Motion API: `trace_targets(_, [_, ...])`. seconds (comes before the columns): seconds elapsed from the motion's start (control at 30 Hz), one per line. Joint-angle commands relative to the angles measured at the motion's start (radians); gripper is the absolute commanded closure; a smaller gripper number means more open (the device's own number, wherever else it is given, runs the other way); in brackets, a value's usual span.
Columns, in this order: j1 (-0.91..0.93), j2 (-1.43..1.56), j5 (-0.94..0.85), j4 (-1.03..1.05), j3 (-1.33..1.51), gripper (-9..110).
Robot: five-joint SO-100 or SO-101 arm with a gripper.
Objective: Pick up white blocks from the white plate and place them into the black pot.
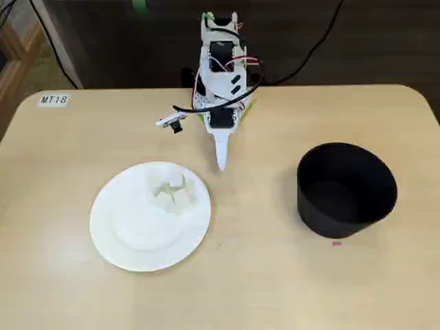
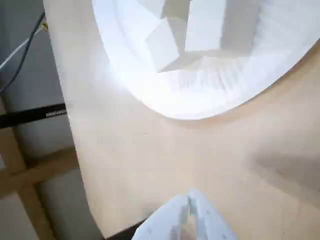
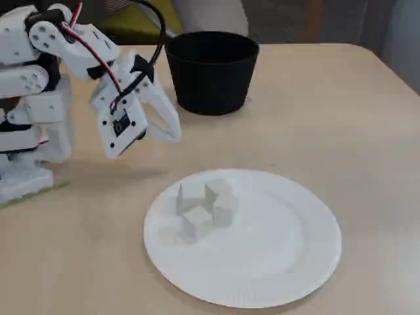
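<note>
A small cluster of white blocks lies on the white plate, near its upper right rim in a fixed view. My gripper hangs shut and empty over the bare table, just beyond that rim. The black pot stands alone to the right. In a fixed view from the side, the gripper is above the table between the pot and the plate, with the blocks below it. The wrist view shows the closed gripper at the bottom, and the plate's ribbed rim and blocks at the top.
The arm's base stands at the table's far edge in a fixed view, with cables behind it. A small label sits in the table's far left corner. The wrist view shows the table's edge and a wooden frame at left.
</note>
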Motion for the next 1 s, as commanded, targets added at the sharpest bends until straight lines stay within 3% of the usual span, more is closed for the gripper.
trace_targets(0.0, [0.063, -0.692, 0.054, 0.153, -0.664, 104])
trace_targets(0.6, [0.097, -0.696, 0.008, 0.173, -0.719, 104])
trace_targets(0.97, [0.422, -0.989, -0.061, 0.436, -1.092, 104])
